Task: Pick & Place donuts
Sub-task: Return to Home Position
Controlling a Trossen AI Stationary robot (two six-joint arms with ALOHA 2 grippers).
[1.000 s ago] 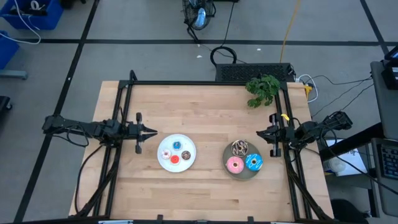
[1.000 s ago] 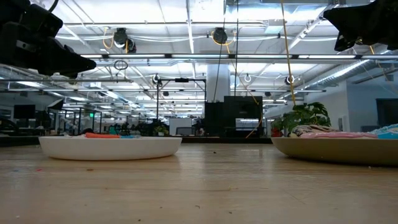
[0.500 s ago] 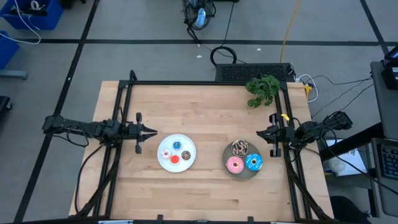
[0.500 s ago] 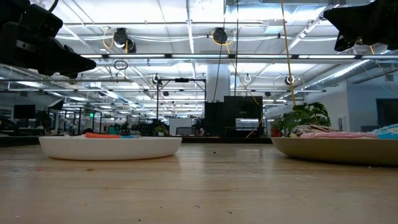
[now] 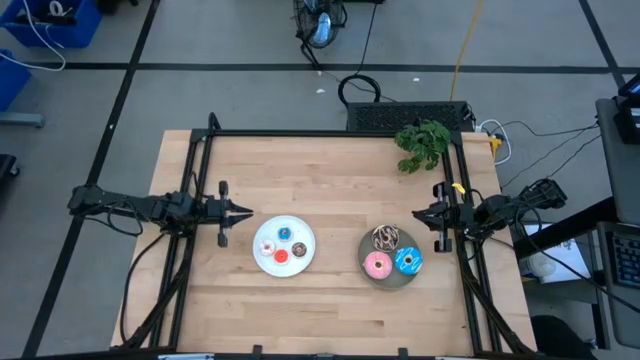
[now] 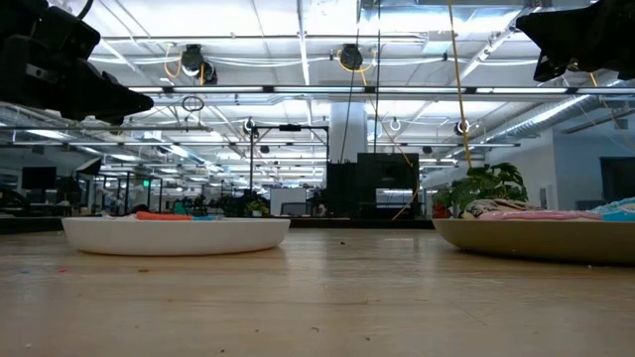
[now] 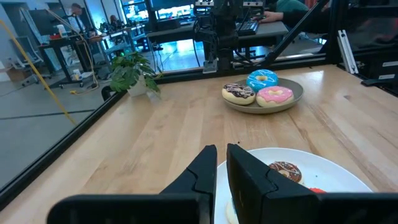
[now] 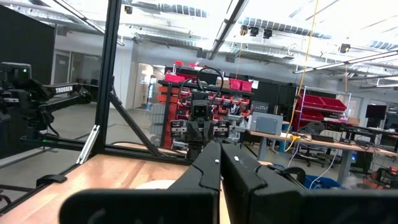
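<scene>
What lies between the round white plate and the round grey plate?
Only bare wooden tabletop separates the round white plate and round grey plate, seen in the high view.

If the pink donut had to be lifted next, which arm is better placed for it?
The right arm, probably. The right pincer hovers just beside the grey plate holding the pink donut. The left pincer is farther off, on the far side of the white plate.
</scene>
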